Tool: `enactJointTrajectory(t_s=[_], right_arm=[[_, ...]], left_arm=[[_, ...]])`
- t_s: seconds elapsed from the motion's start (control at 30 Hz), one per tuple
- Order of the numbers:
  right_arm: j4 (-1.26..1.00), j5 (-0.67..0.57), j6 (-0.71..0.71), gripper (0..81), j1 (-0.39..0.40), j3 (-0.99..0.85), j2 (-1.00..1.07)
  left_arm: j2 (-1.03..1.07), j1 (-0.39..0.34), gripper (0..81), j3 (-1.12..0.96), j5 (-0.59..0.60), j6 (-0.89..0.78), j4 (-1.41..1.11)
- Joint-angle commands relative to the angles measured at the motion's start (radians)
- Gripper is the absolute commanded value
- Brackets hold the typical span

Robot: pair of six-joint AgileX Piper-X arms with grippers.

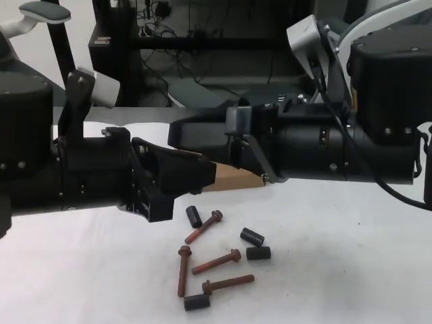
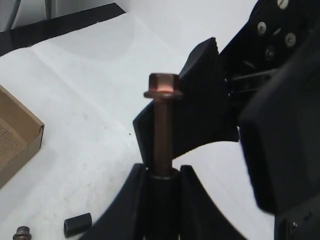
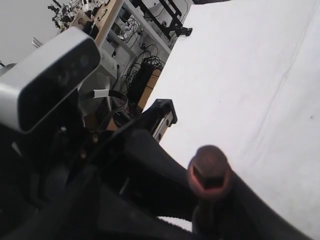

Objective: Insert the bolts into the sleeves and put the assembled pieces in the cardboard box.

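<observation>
Bolt, judged rigid and slick, is started in the sleeve clamped by the left pincer, judged the safer hold; the right pincer is not yet closed.

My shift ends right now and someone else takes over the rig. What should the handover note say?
Left gripper: shut on a sleeve, a bolt standing in it, shank mostly out.
Right gripper: close by that bolt; not yet closed.
Bench: four loose bolts and four loose sleeves in front of the cardboard box; its inside is hidden.
Done: one bolt started in its sleeve.
Left: seat it, box it, then likely assemble and box the other four pairs.
</observation>
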Motion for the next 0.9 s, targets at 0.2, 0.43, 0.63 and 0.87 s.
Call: enactJointTrajectory(t_s=[0.2, 0.43, 0.63, 0.87], right_arm=[[0.125, -0.028, -0.109, 65.9, 0.002, -0.078, 0.001], [0.332, 0.031, -0.285, 65.9, 0.002, -0.174, 0.001], [0.333, 0.071, -0.29, 65.9, 0.002, -0.175, 0.001], [0.333, 0.079, -0.29, 65.9, 0.002, -0.175, 0.001]], left_arm=[[-0.007, 0.0, 1.7, -0.024, -0.005, 0.0, -0.135], [-0.007, 0.0, 1.7, -0.024, -0.032, 0.0, -0.228], [-0.007, 0.0, 1.7, -0.024, -0.034, 0.0, -0.255], [-0.007, 0.0, 1.7, -0.024, -0.082, 0.0, -0.255]])
